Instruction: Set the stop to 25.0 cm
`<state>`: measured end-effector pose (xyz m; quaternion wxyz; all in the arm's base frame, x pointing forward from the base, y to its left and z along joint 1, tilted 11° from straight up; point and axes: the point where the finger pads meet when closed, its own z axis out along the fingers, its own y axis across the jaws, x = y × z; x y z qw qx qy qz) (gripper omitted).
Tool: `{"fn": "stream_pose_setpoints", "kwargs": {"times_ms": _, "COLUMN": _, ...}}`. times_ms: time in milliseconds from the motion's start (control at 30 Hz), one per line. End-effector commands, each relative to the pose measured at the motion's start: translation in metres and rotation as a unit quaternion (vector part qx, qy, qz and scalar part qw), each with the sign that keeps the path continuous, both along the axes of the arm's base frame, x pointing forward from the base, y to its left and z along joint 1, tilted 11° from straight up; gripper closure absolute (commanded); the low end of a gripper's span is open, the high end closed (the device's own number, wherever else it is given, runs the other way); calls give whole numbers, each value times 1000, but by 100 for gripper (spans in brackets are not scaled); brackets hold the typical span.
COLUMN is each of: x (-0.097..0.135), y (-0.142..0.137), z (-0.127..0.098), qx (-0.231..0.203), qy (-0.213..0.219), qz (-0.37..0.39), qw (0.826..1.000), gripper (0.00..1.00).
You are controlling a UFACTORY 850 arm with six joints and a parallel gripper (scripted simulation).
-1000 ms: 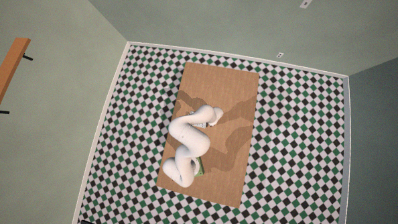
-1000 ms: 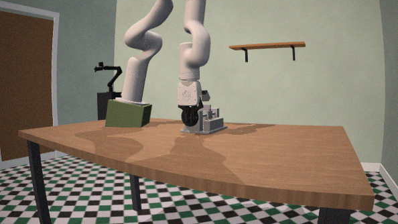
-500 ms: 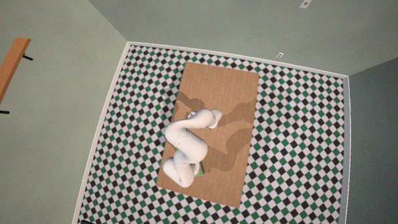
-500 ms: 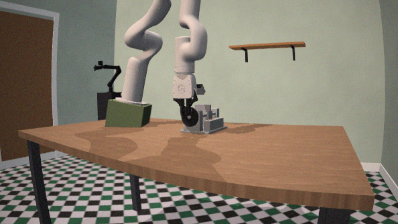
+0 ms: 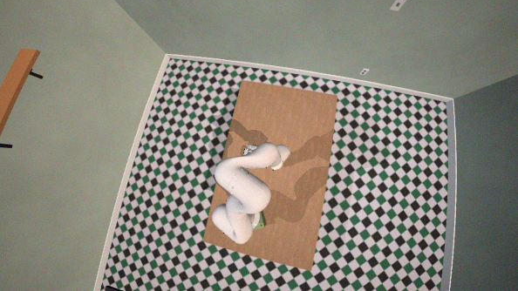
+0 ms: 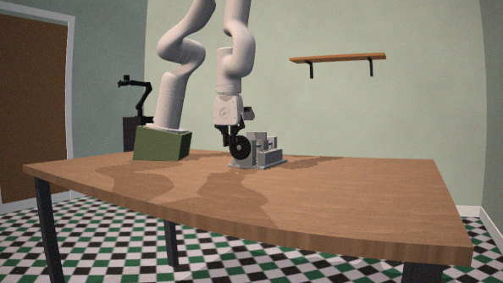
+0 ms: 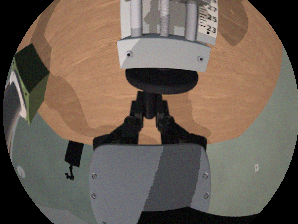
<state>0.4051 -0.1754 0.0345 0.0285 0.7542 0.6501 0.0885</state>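
A grey stop fixture (image 6: pixel 262 152) with rails and a white scale strip (image 7: pixel 210 18) stands on the wooden table. A black handwheel (image 6: pixel 240 147) sits at its near end. My gripper (image 6: pixel 231 136) reaches down from above and is shut on the handwheel's crank handle. In the wrist view the dark fingers close on the handwheel (image 7: pixel 161 80), with the fixture body (image 7: pixel 161 30) beyond it. From above, the arm hides most of the fixture (image 5: pixel 250 150). The scale's numbers are readable in the wrist view.
The arm's green base block (image 6: pixel 162 144) stands on the table to the left of the fixture. A black stand with a small arm (image 6: pixel 136 112) is behind the table, and a wall shelf (image 6: pixel 338 58) hangs at the back right.
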Motion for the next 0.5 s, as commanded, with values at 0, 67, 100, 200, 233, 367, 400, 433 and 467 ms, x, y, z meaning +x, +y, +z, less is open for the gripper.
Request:
{"fn": "stream_pose_setpoints", "kwargs": {"times_ms": 0, "x": -5, "y": 1, "z": -4, "qx": -3, "qy": -3, "qz": 0, "qw": 1000, "gripper": 94}}
{"fn": "stream_pose_setpoints", "kwargs": {"times_ms": 67, "x": -6, "y": 1, "z": -7, "qx": -2, "qy": -3, "qz": 0, "qw": 1000, "gripper": 94}}
{"fn": "stream_pose_setpoints", "kwargs": {"times_ms": 100, "x": -7, "y": 1, "z": -8, "qx": -3, "qy": -3, "qz": 0, "qw": 1000, "gripper": 94}}
{"fn": "stream_pose_setpoints", "kwargs": {"times_ms": 200, "x": -8, "y": 2, "z": -10, "qx": -3, "qy": -3, "qz": 0, "qw": 1000, "gripper": 94}}
{"fn": "stream_pose_setpoints", "kwargs": {"times_ms": 233, "x": -8, "y": 2, "z": -10, "qx": -3, "qy": -3, "qz": 0, "qw": 1000, "gripper": 94}}
{"fn": "stream_pose_setpoints", "kwargs": {"times_ms": 367, "x": -10, "y": 3, "z": -16, "qx": -3, "qy": -3, "qz": 0, "qw": 1000, "gripper": 94}}
{"fn": "stream_pose_setpoints", "kwargs": {"times_ms": 400, "x": -10, "y": 3, "z": -18, "qx": -3, "qy": -3, "qz": 0, "qw": 1000, "gripper": 94}}
{"fn": "stream_pose_setpoints", "kwargs": {"times_ms": 433, "x": -11, "y": 3, "z": -20, "qx": -3, "qy": -3, "qz": 0, "qw": 1000, "gripper": 94}}
{"fn": "stream_pose_setpoints", "kwargs": {"times_ms": 467, "x": -11, "y": 3, "z": -22, "qx": -3, "qy": -3, "qz": 0, "qw": 1000, "gripper": 94}}
